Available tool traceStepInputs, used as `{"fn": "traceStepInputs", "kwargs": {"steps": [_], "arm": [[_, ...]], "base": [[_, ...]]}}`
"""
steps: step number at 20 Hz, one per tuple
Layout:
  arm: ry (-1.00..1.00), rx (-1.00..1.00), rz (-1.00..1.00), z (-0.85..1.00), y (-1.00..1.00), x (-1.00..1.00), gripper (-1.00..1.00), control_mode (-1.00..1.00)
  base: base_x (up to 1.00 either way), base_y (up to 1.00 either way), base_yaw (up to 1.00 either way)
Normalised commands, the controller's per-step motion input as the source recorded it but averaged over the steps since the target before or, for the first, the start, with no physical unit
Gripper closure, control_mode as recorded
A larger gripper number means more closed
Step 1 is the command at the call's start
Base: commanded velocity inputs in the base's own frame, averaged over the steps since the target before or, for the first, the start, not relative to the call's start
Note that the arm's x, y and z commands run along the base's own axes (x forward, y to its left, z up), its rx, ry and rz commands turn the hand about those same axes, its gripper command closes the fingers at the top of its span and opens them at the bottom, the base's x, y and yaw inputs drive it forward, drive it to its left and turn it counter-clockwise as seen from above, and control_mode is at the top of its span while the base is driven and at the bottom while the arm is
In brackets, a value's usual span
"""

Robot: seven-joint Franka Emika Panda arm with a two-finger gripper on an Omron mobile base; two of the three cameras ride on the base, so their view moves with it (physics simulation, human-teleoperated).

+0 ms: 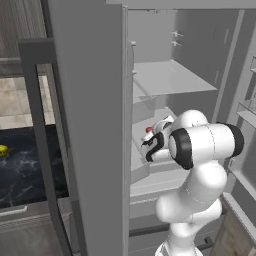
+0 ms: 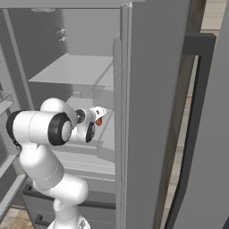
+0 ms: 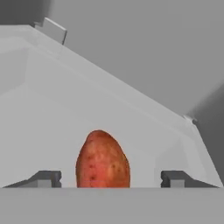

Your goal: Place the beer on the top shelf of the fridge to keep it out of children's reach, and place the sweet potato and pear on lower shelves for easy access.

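My tool (image 3: 111,177) stands apart around the sweet potato (image 3: 103,161), which rests on a lower shelf (image 3: 65,122) of the fridge (image 1: 90,125); placing looks done, so next I should back out for the pear

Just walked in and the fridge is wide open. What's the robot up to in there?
The arm is reaching into the open fridge, working at a lower shelf. In the hand view the sweet potato sits on that pale shelf between the gripper, whose jaws stand apart on either side without touching it. It looks released there. A yellow fruit, probably the pear, lies on the dark counter outside.
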Motion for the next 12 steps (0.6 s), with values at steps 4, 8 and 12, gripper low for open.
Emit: {"fn": "traceStepInputs", "kwargs": {"steps": [4, 8, 12], "arm": [[0.00, 0.00, 0.00, 0.36, 0.00, 0.00, -1.00, -1.00], [0.03, 0.00, 0.00, 0.75, 0.00, -0.11, -1.00, -1.00], [0.09, 0.00, 0.00, 0.84, -0.01, -0.48, -1.00, -1.00]], "base": [[0.00, 0.00, 0.00], [0.00, 0.00, 0.00], [0.00, 0.00, 0.00]]}}
